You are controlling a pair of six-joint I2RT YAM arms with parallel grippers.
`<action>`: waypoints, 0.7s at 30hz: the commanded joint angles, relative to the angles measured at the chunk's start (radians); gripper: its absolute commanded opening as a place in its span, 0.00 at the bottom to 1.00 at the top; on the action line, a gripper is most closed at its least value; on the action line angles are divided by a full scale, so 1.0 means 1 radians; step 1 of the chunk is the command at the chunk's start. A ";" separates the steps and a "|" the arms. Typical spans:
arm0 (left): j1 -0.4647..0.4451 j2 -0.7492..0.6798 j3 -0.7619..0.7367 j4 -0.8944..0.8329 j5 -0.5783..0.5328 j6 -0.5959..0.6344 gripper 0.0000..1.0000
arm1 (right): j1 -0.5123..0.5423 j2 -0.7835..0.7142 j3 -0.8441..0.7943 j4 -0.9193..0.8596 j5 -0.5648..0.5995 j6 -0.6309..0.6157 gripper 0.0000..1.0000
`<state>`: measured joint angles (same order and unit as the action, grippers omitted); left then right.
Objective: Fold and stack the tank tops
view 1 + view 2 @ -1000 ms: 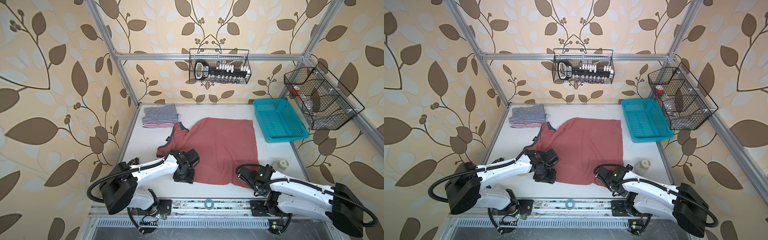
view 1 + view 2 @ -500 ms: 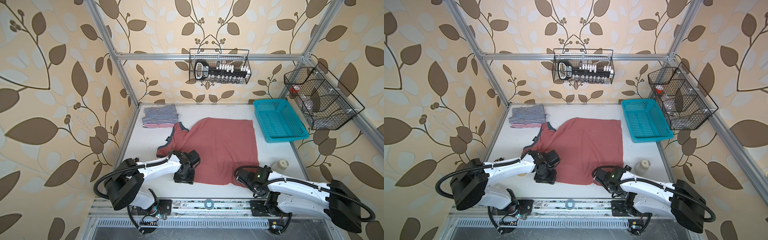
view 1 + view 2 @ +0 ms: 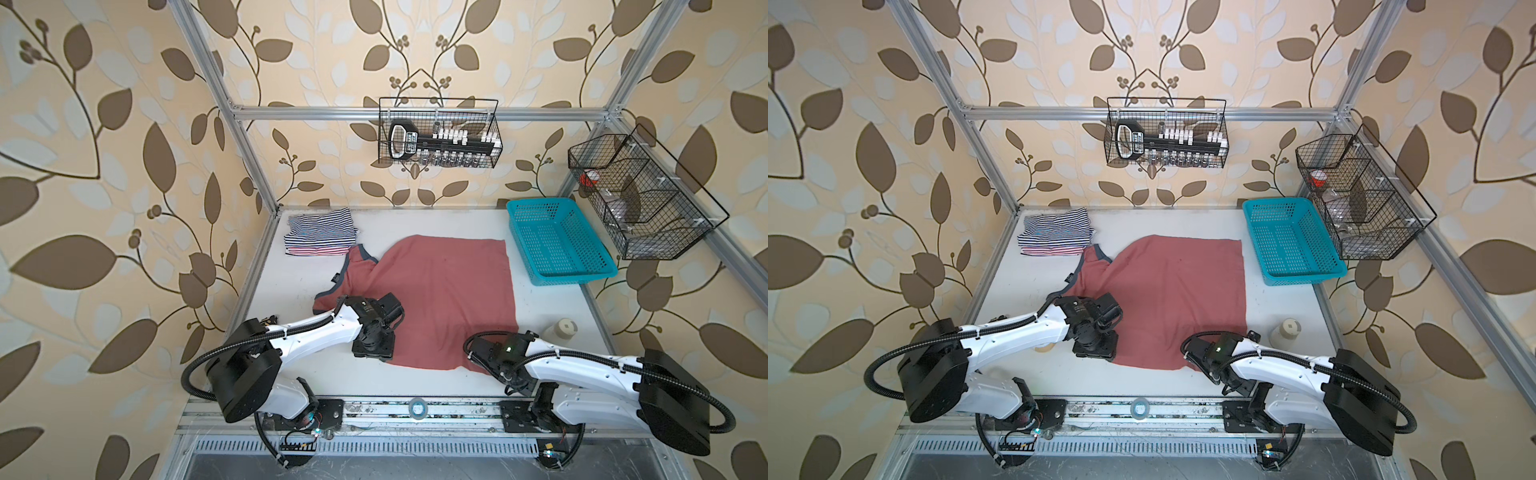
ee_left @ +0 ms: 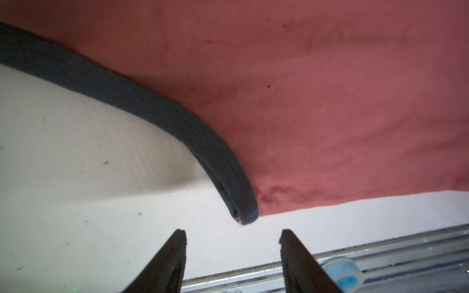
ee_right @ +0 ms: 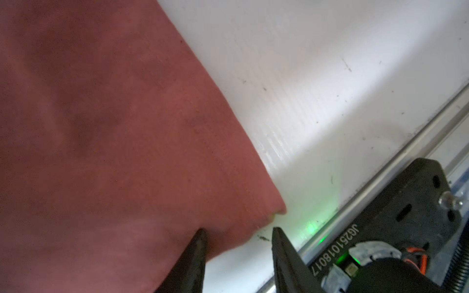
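Under left arm (image 3: 316,332), red top's (image 3: 440,299) edge partly hides.

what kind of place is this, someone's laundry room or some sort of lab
Most likely a robot test cell, not a home: a white table boxed in by a metal frame, two robot arms mounted on a rail at its front edge, and a red tank top laid out flat.
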<state>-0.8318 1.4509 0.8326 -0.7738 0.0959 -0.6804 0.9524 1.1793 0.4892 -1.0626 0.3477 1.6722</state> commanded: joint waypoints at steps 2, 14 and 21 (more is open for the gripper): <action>-0.006 0.071 0.007 0.036 -0.011 -0.008 0.61 | -0.010 0.034 0.016 -0.023 -0.024 -0.009 0.38; -0.006 0.139 -0.020 0.067 -0.012 -0.001 0.38 | -0.008 0.100 0.042 -0.019 -0.026 -0.050 0.02; -0.006 0.108 0.004 0.044 -0.029 -0.001 0.02 | -0.012 -0.085 -0.006 0.011 0.027 -0.009 0.00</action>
<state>-0.8322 1.5616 0.8330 -0.7265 0.0948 -0.6788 0.9459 1.1549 0.5121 -1.0481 0.3401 1.6035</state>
